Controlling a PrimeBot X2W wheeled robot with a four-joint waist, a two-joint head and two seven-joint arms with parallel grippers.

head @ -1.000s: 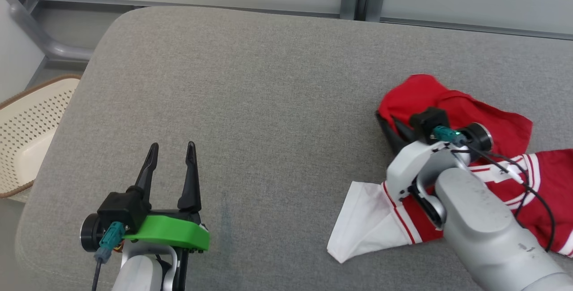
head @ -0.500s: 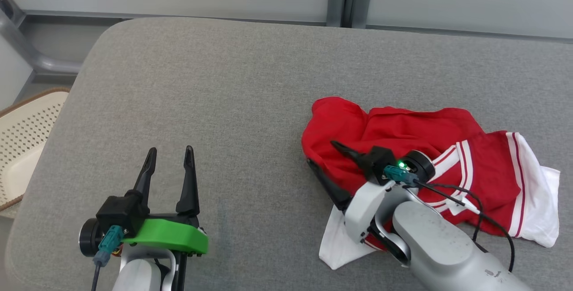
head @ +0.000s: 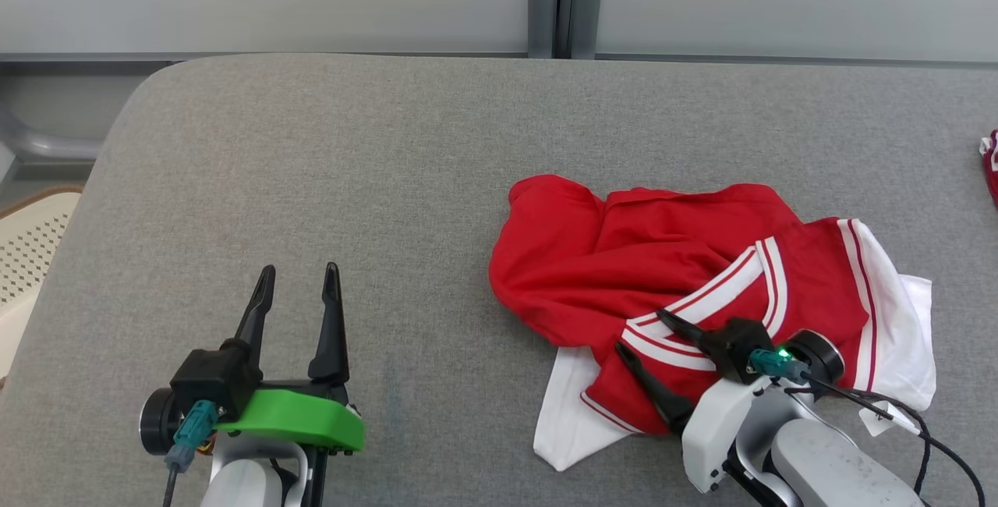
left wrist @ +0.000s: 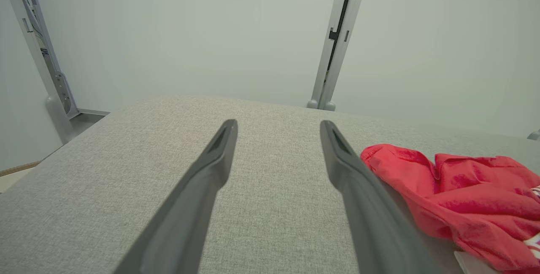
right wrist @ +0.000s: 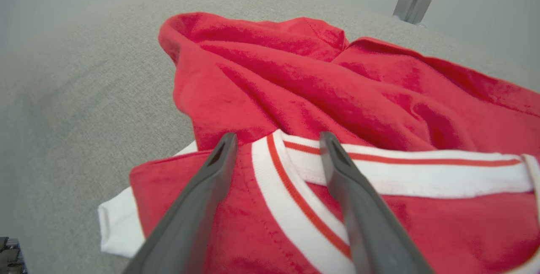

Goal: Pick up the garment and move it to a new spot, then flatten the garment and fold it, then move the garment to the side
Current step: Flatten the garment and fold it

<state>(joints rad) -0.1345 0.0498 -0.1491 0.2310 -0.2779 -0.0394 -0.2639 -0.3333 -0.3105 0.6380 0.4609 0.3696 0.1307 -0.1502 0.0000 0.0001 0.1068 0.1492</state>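
Note:
The garment [head: 663, 257], red with white striped trim, lies crumpled on the grey padded surface [head: 351, 164], right of centre. My right gripper [head: 639, 328] hovers open over its near edge, the fingers straddling a white striped band with nothing pinched. In the right wrist view the right gripper [right wrist: 278, 137] points across the garment [right wrist: 295, 76]. My left gripper [head: 299, 267] stands open and empty at the lower left, well clear of the cloth. The left wrist view has the left gripper [left wrist: 278, 124] over bare surface and the garment [left wrist: 464, 189] to its right.
A cream perforated basket [head: 31, 242] sits beyond the surface's left edge. Another red and white item [head: 990, 164] peeks in at the far right edge. Grey posts [head: 557, 15] stand against the pale wall behind the surface.
My right gripper has opened and let go of the garment, which now lies spread further left. The right arm has drawn back toward the near edge. The camera has turned rightward.

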